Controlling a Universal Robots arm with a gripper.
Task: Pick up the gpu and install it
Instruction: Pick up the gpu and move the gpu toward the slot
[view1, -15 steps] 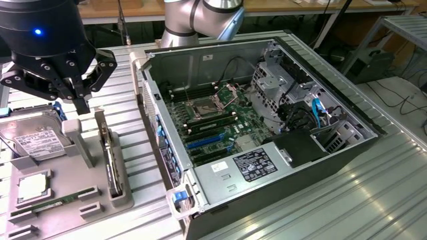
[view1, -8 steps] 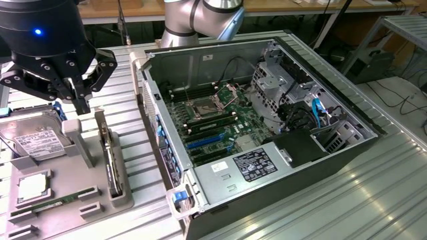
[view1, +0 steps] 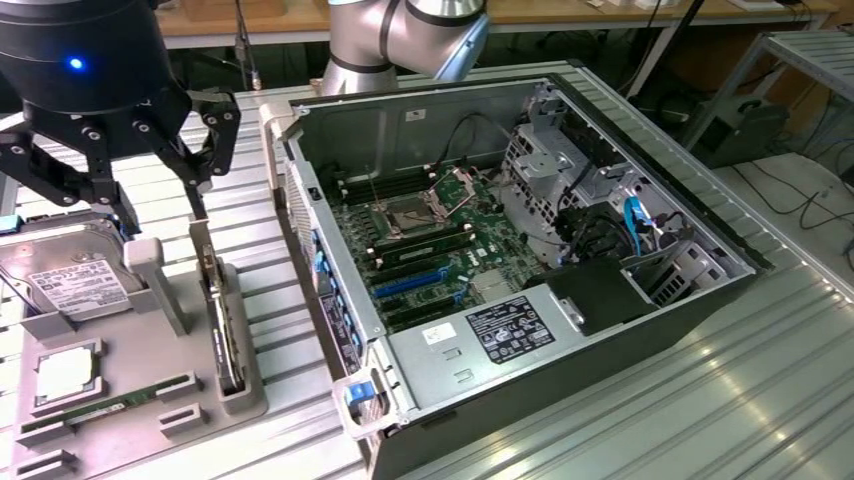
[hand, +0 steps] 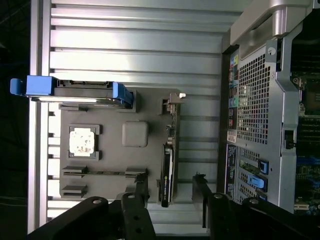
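Gripper (view1: 158, 212), jaws apart, hovers over the gpu (view1: 220, 320) upright along one edge of the tray (view1: 150, 360) (pickup pending; grasping needs the card straddled).

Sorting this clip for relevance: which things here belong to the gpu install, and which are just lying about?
Part of the job:
- gpu, on edge in the tray
- gripper, open, over the gpu
- PC case, side open, motherboard exposed

Lying about, all on the tray:
- hard drive
- CPU
- memory stick
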